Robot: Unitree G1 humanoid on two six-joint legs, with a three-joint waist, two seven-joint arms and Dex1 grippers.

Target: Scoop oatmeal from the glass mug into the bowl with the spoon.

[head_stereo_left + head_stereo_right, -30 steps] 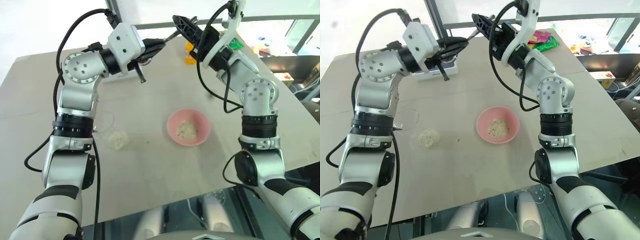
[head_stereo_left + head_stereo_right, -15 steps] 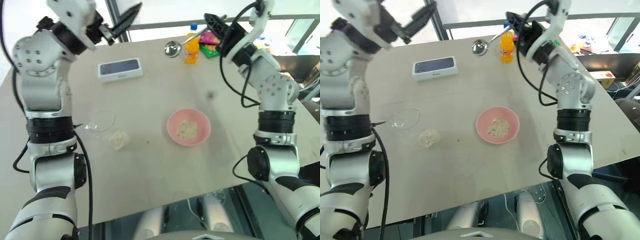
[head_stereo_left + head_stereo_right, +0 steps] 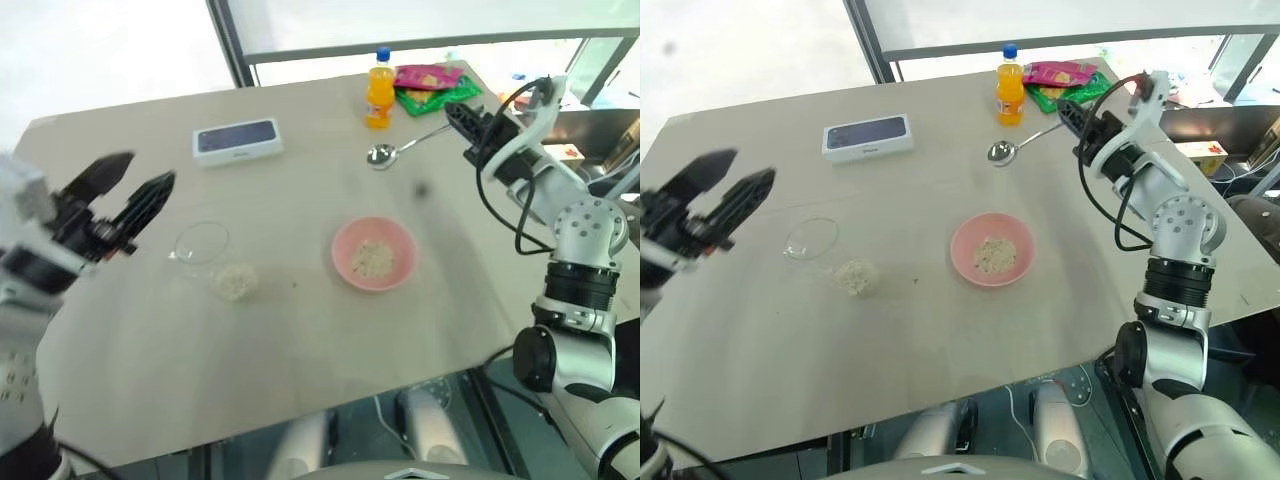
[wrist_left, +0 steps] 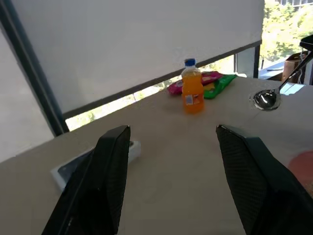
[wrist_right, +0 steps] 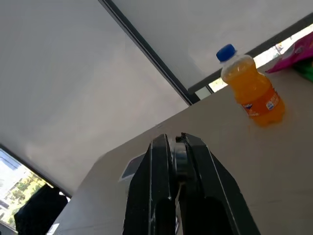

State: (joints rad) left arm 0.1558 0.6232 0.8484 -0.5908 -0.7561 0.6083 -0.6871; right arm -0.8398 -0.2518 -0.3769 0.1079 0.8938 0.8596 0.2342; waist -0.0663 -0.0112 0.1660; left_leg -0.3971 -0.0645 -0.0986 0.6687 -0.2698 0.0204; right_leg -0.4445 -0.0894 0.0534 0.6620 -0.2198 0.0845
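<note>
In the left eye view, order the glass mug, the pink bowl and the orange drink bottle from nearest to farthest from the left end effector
1. Clear glass mug, just right of the left end effector.
2. Small round pink bowl, at the table's middle.
3. Orange drink bottle, at the far edge.

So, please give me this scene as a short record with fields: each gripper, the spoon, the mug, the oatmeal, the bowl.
left gripper: open, holding nothing
right gripper: shut on the slim silver metal spoon
spoon: bowl end well above the table
clear glass mug: standing upright
pale loose oatmeal: small heap at the bottom of the mug; some in the bowl
round pink bowl: upright
</note>
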